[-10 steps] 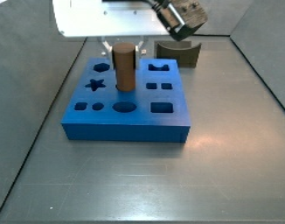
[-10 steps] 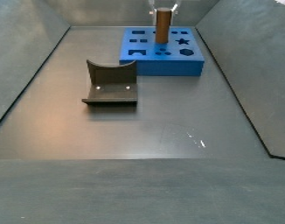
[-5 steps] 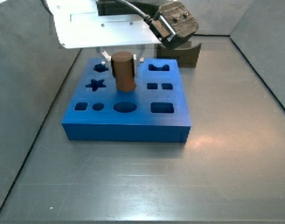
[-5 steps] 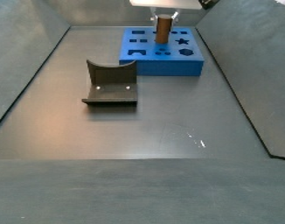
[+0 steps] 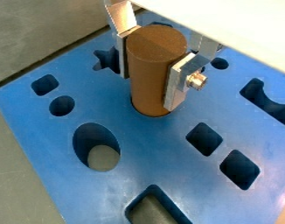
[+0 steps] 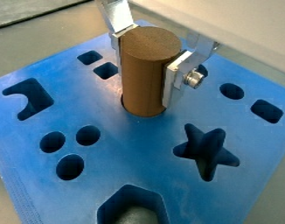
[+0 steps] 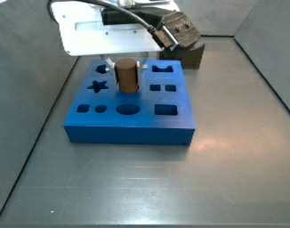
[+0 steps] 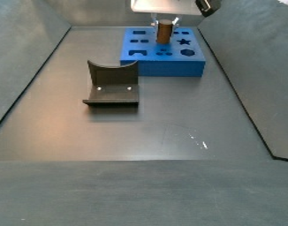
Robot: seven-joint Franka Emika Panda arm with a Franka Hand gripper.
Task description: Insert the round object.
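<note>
Peg going into the blue block

Nearest us in a side view, at left centre, the dark arch block [image 8: 111, 86] sits alone on the counter [image 8: 170, 141]. Farther back, at the upper middle, our gripper [image 5: 156, 54] hangs over the blue block [image 7: 127, 102], its jaws clamped on the brown peg [image 6: 149, 70]. The peg stands upright, its lower end already in a round hole near the block's middle. If we tilt it, it could jam against the rim; letting go early might leave it sitting proud.
</note>
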